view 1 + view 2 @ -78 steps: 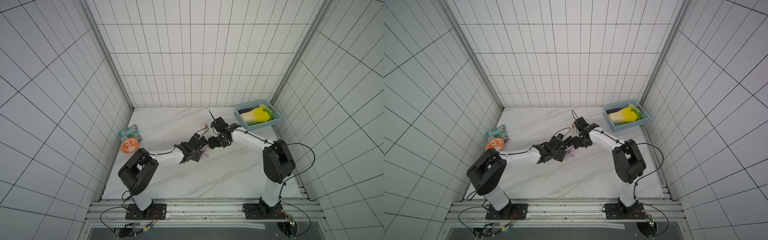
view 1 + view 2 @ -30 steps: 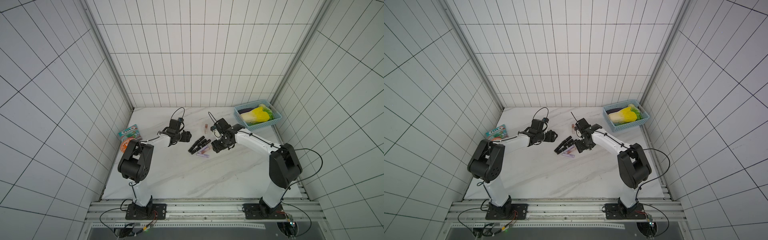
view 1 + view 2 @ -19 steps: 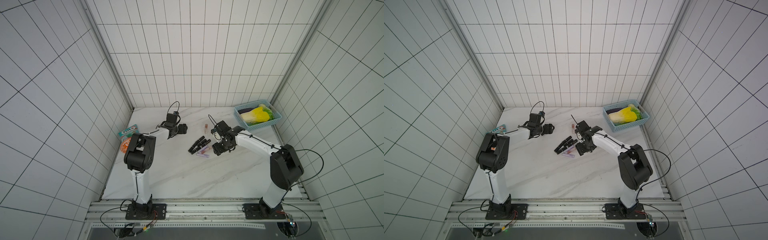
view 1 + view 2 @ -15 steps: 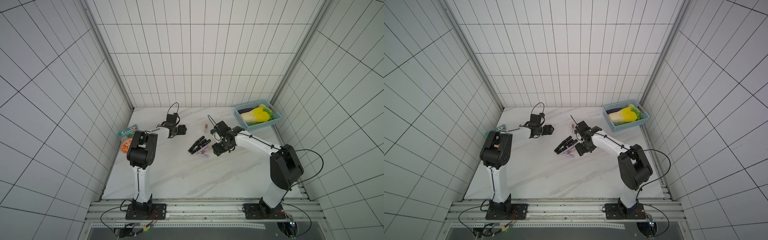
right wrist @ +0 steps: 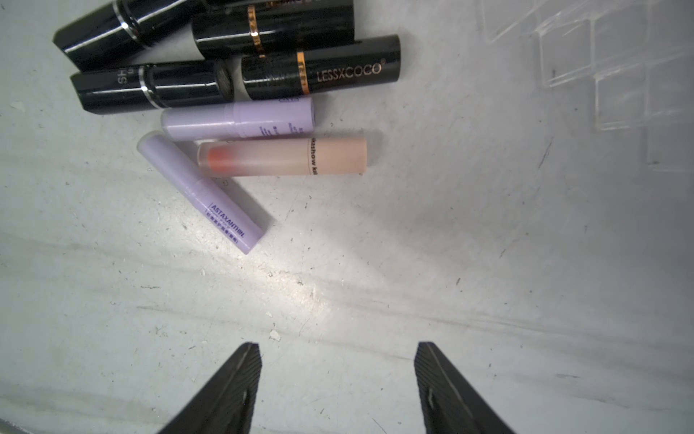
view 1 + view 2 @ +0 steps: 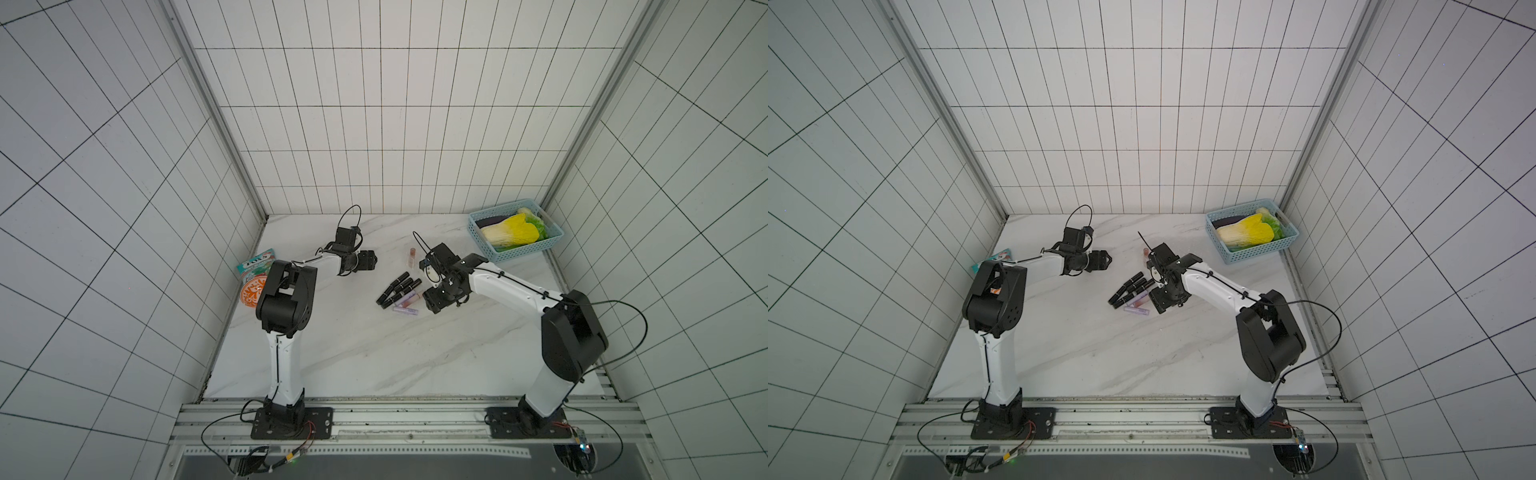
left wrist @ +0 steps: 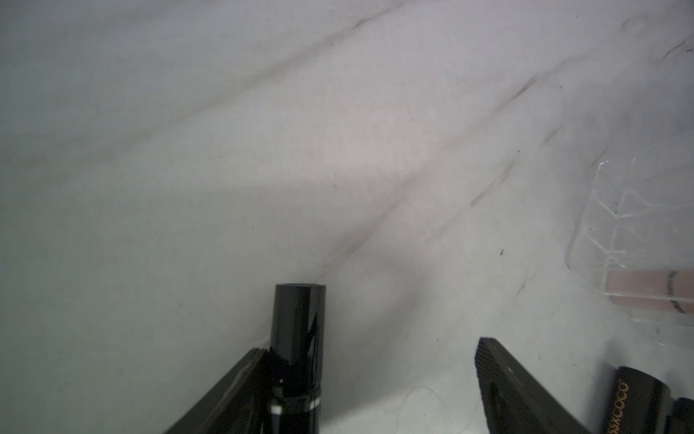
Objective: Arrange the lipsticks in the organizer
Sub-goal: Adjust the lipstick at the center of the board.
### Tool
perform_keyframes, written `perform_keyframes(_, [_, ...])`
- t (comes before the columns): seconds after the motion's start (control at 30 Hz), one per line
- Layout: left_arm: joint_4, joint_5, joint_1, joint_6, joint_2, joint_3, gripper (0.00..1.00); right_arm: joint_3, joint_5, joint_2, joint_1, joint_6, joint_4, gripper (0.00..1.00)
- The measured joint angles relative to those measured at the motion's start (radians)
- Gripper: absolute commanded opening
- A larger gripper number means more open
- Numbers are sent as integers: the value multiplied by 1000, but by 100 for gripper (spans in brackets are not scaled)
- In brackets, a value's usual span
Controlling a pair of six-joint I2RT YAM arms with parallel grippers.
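Lipsticks [image 5: 240, 120]: loose heap on worktop [image 5: 338, 282], beside clear organizer [image 5: 601, 75]; one pink tube [image 7: 646, 289] slotted. Right gripper [image 5: 338, 349]: jaws apart, likely poised for a pick. Left gripper [image 7: 371, 345]: jaws apart, black tube [image 7: 298, 330] against one finger.

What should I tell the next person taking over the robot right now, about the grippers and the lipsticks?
Left gripper: open. A glossy black lipstick tube sits against one finger, not clamped.
Right gripper: open and empty, near the pile.
Pile on the white marble table: several black tubes, two lavender tubes and one peach translucent tube, all lying loose.
Clear plastic organizer: one pinkish tube is at it; I cannot tell if it is slotted.
Left to do: slot the loose lipsticks.
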Motion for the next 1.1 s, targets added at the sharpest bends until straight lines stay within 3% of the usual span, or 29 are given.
perform_keyframes(0.6, [-8, -24, -57, 29, 13, 16, 81, 51, 8, 37, 0, -18, -13, 68])
perform_keyframes(1.1, [16, -27, -59, 33, 1, -14, 80, 158, -113, 192, 2, -164, 61, 86])
